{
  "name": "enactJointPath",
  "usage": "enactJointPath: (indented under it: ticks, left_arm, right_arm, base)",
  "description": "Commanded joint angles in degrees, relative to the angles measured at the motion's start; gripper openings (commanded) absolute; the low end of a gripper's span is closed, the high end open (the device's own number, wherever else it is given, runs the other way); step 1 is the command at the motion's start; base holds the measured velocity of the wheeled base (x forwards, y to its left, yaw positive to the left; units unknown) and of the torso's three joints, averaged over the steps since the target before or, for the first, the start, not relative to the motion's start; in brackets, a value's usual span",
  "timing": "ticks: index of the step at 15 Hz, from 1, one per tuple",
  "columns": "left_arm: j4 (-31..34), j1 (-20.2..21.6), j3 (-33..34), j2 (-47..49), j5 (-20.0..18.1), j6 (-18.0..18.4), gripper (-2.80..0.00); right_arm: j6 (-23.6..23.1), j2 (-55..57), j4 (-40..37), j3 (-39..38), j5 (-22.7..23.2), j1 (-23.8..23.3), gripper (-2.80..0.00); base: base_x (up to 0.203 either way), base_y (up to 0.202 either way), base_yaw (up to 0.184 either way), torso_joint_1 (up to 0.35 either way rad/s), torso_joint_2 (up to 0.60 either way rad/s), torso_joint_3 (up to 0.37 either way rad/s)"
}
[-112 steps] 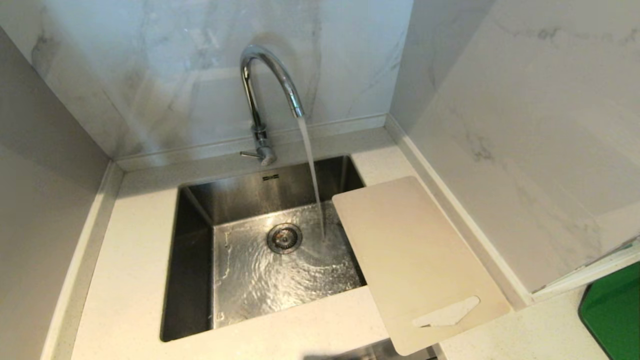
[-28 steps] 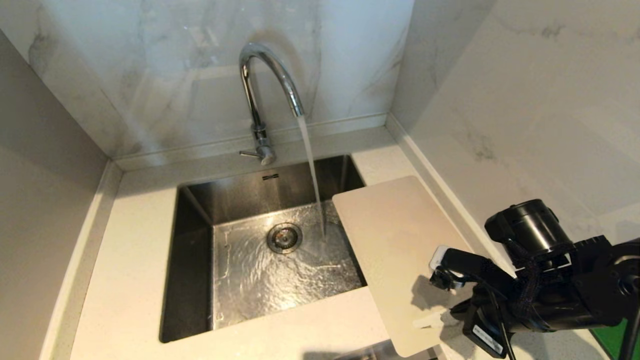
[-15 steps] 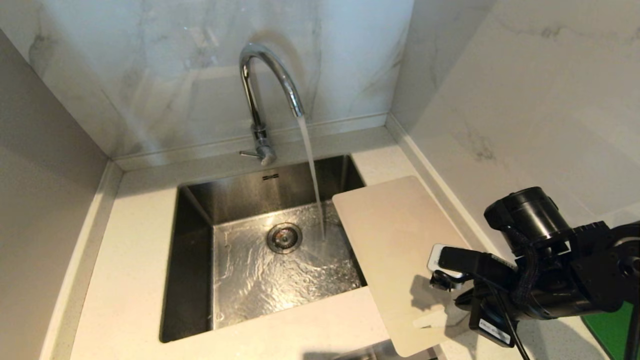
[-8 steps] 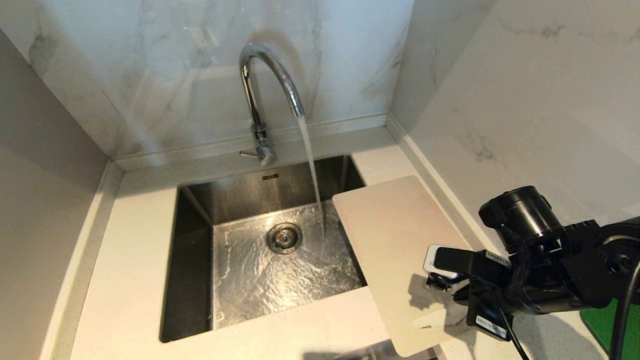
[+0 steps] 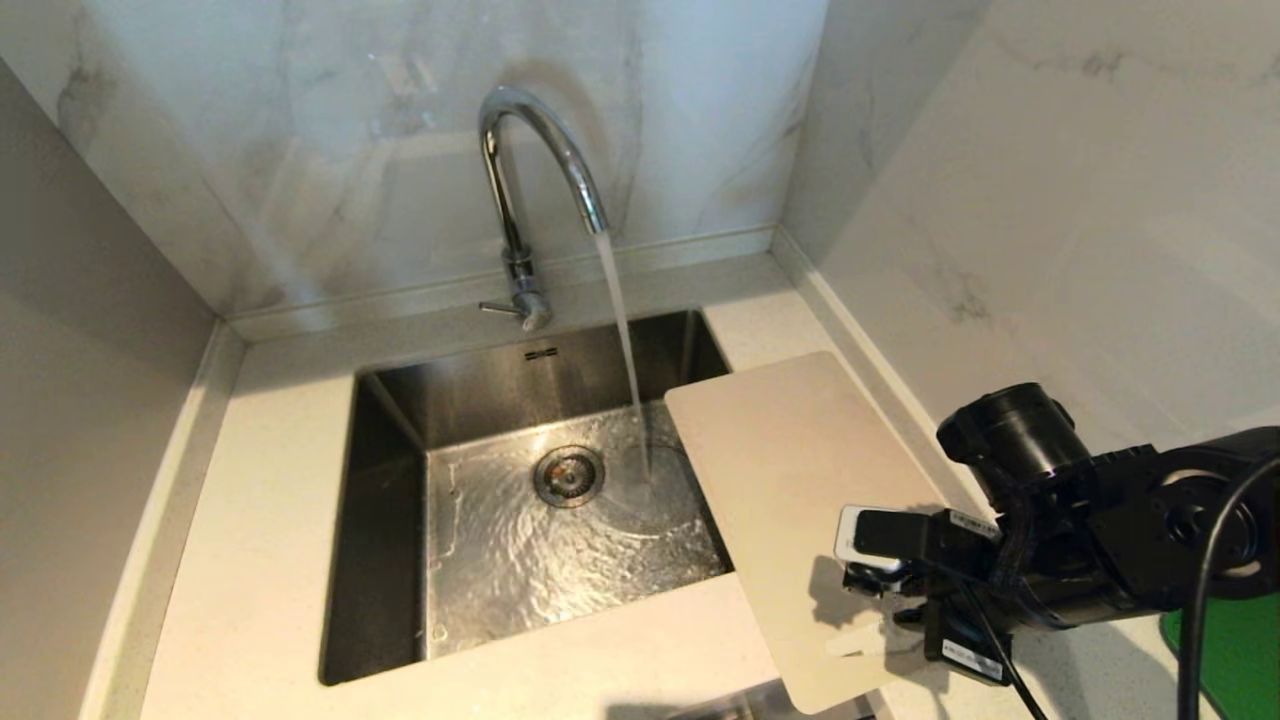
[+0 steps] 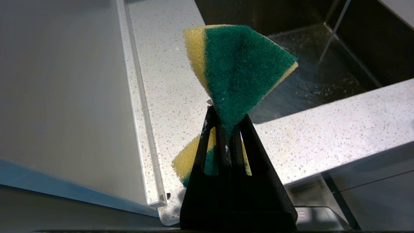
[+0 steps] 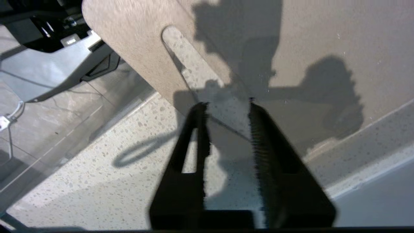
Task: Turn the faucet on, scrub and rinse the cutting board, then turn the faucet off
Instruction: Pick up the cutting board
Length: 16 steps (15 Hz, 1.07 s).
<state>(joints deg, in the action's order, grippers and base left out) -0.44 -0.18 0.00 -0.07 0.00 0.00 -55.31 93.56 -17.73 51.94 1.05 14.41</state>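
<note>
The chrome faucet (image 5: 520, 170) is running, and its stream falls into the sink. The pale beige cutting board (image 5: 790, 480) lies flat on the counter to the right of the sink, overhanging the sink's right rim and the counter's front edge. My right gripper (image 5: 860, 560) hovers low over the board's near end by the handle cutout (image 5: 860, 635). In the right wrist view this gripper (image 7: 228, 105) is open with nothing between its fingers, and the board (image 7: 291, 38) lies beneath it. My left gripper (image 6: 226, 119), outside the head view, is shut on a green and yellow sponge (image 6: 239, 68).
The steel sink (image 5: 390, 520) holds rippling water around the drain (image 5: 568, 476). Marble walls close in behind and on the right, near the board's far edge. A green object (image 5: 1225, 650) lies on the counter at the far right, behind my right arm.
My right arm has shifted a little left and lower over the board's handle end, and its fingers have parted from shut. Water keeps running; the board has not moved.
</note>
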Motion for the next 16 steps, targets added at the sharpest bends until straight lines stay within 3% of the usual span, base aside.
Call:
enactJointPath:
  ticks: [1, 4, 6, 7, 11, 16]
  left_arm:
    - [-0.05, 0.01, 0.05, -0.1, 0.0, 0.0, -2.8]
    - [0.0, 0.01, 0.09, -0.01, 0.0, 0.0, -2.8]
    - [0.0, 0.01, 0.09, -0.1, 0.0, 0.0, -2.8]
    - [0.0, 0.01, 0.07, -0.1, 0.0, 0.0, -2.8]
    - [0.0, 0.01, 0.09, -0.01, 0.0, 0.0, -2.8]
    - [0.0, 0.01, 0.08, -0.07, 0.0, 0.0, -2.8]
  right_arm:
    - [-0.21, 0.82, 0.24, 0.41, 2.27, -0.05, 0.0]
    - [-1.67, 1.22, 3.04, -0.79, 14.15, -1.37, 0.0]
    - [-11.14, 1.69, 4.25, -1.95, 19.17, -3.91, 0.0]
    - [-15.08, 1.75, 4.45, -2.99, 20.06, -5.13, 0.0]
    - [-17.06, 1.59, 4.85, -5.72, 20.39, -5.53, 0.0]
    - [-24.22, 1.45, 4.98, -9.17, 20.18, -5.88, 0.0]
  base:
    - [0.0, 0.0, 0.0, 0.0, 0.0, 0.0]
    - [0.0, 0.0, 0.0, 0.0, 0.0, 0.0]
    - [0.0, 0.0, 0.0, 0.0, 0.0, 0.0]
    - [0.0, 0.0, 0.0, 0.0, 0.0, 0.0]
    - [0.0, 0.0, 0.0, 0.0, 0.0, 0.0]
    - [0.0, 0.0, 0.0, 0.0, 0.0, 0.0]
